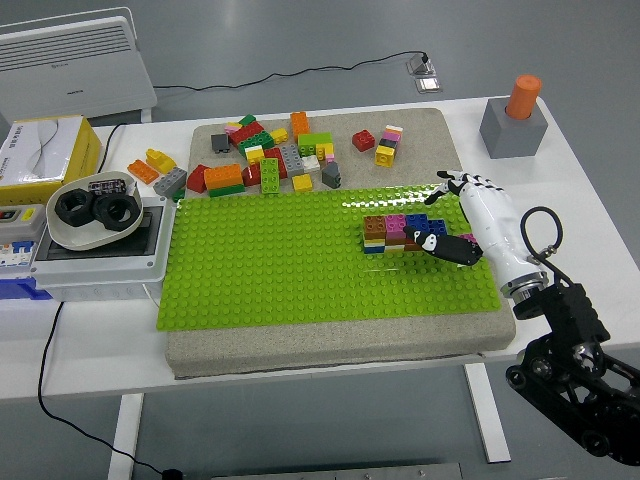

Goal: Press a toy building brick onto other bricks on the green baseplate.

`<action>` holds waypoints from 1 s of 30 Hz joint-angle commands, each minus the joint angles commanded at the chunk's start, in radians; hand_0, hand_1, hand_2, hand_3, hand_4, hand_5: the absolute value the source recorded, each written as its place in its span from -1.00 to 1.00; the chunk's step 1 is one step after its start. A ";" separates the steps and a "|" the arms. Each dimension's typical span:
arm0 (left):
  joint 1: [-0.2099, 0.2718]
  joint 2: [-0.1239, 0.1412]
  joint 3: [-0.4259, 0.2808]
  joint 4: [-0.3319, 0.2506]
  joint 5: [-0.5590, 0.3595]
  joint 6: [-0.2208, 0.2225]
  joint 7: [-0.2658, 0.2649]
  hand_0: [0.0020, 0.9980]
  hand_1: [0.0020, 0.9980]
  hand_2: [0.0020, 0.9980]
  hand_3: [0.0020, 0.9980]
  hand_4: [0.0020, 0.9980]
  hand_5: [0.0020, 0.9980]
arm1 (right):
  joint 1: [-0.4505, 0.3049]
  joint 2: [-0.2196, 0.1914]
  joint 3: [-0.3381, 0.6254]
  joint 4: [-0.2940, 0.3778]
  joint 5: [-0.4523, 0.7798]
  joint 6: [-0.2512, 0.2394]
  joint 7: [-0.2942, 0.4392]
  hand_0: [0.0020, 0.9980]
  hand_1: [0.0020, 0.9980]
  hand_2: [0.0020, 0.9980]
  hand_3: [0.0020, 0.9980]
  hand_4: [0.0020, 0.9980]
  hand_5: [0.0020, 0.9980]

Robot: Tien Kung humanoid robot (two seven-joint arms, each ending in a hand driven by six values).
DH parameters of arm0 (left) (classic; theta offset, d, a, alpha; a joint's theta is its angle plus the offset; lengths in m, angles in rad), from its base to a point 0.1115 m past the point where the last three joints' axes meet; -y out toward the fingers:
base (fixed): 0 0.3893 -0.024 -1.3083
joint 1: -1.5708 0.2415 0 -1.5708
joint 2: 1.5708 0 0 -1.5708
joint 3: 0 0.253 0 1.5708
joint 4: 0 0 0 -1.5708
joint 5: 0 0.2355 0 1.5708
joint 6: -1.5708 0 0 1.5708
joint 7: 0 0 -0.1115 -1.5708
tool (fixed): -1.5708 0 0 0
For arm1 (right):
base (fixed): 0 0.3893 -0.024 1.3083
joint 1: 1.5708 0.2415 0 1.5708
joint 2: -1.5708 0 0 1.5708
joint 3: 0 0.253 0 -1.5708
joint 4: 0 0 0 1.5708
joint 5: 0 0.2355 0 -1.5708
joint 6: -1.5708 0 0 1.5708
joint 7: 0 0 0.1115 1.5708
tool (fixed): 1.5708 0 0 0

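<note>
right hand (478,222) | fingers spread, empty | beside brick stack (402,234), right part of green baseplate (300,270) | press straight down, evenly

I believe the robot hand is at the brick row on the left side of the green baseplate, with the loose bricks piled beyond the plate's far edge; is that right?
Not quite: the head view shows the robot hand at the brick row on the right side of the green baseplate, not the left. The loose bricks do lie beyond the plate's far edge.
</note>
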 joint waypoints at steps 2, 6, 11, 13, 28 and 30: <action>0.000 0.000 0.000 0.000 0.000 0.000 0.000 0.44 -0.18 0.12 0.55 0.90 1.00 | 0.010 0.003 -0.011 -0.013 0.001 0.002 -0.003 0.62 0.76 0.72 0.06 0.69 0.01; 0.000 0.000 0.000 0.000 0.001 0.000 0.001 0.44 -0.18 0.12 0.55 0.90 1.00 | 0.024 0.010 -0.027 -0.039 0.003 0.007 -0.008 0.62 0.76 0.72 0.06 0.69 0.01; 0.000 0.000 0.001 0.000 0.003 0.000 0.001 0.44 -0.18 0.12 0.55 0.90 1.00 | 0.033 0.017 -0.038 -0.062 0.005 0.012 -0.013 0.61 0.75 0.73 0.07 0.69 0.01; 0.000 0.000 0.000 0.000 0.004 0.000 0.002 0.44 -0.18 0.12 0.55 0.90 1.00 | 0.036 0.020 -0.042 -0.070 0.006 0.013 -0.014 0.61 0.75 0.73 0.07 0.69 0.01; 0.000 0.000 -0.004 0.000 0.007 0.001 0.001 0.44 -0.19 0.12 0.55 0.91 1.00 | 0.059 0.042 -0.055 -0.137 0.014 0.016 -0.016 0.61 0.74 0.73 0.09 0.69 0.01; 0.000 0.000 -0.005 0.000 0.008 0.001 0.001 0.44 -0.19 0.12 0.55 0.91 1.00 | 0.062 0.045 -0.057 -0.144 0.015 0.016 -0.016 0.61 0.74 0.73 0.09 0.69 0.01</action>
